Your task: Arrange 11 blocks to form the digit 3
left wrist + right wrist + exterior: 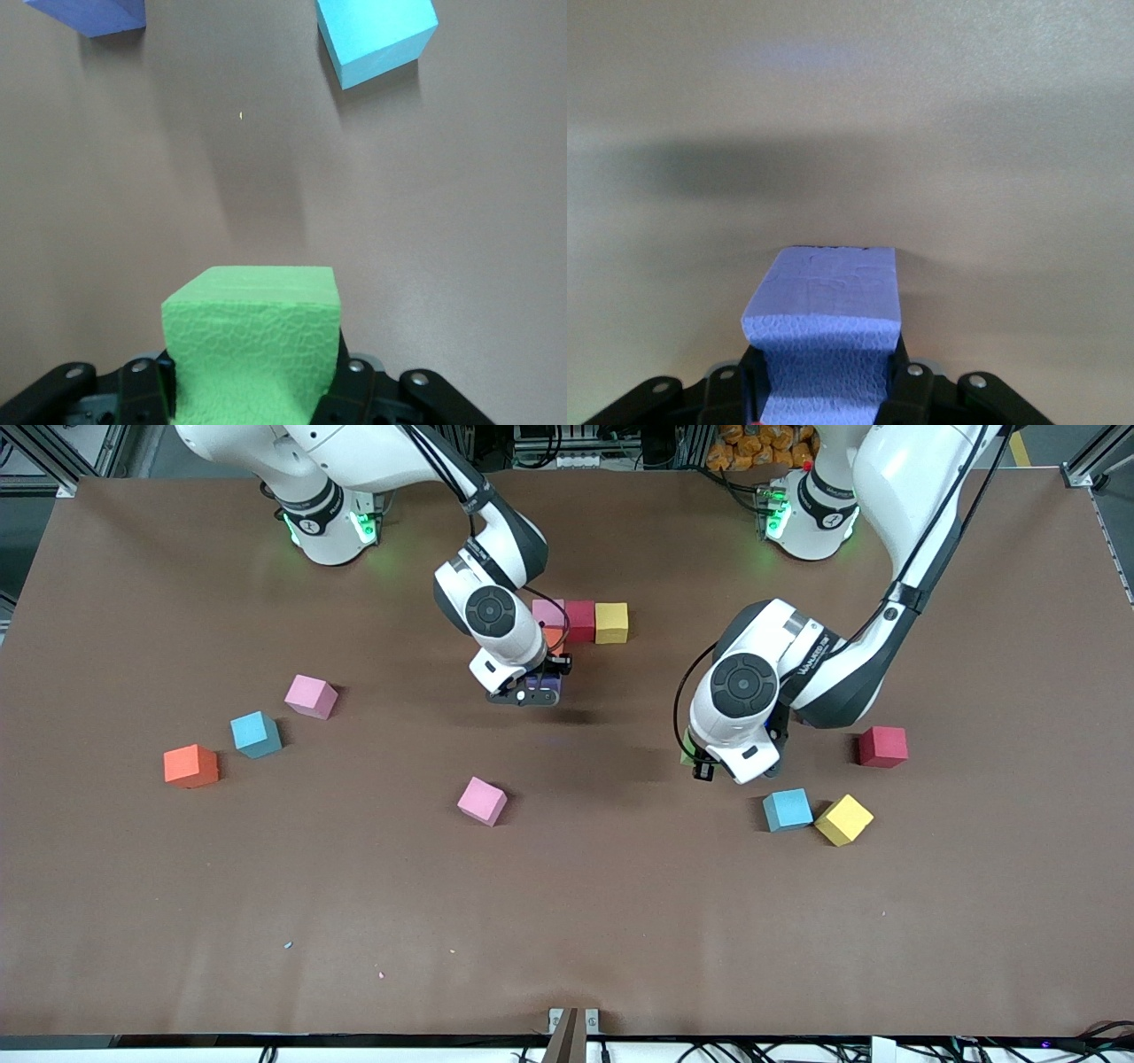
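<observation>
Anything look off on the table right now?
Nothing damaged or spilled. The loose blocks lie skewed, like the yellow block beside a blue block. A few tiny specks lie on the table near the front camera. Both claws hold their blocks squarely.

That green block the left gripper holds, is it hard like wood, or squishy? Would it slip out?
The green block looks like soft, light foam: its pebbled face narrows where the left gripper pinches it. That rough matte surface probably grips well, so slipping seems unlikely. With flat sides, it should sit still rather than roll.
</observation>
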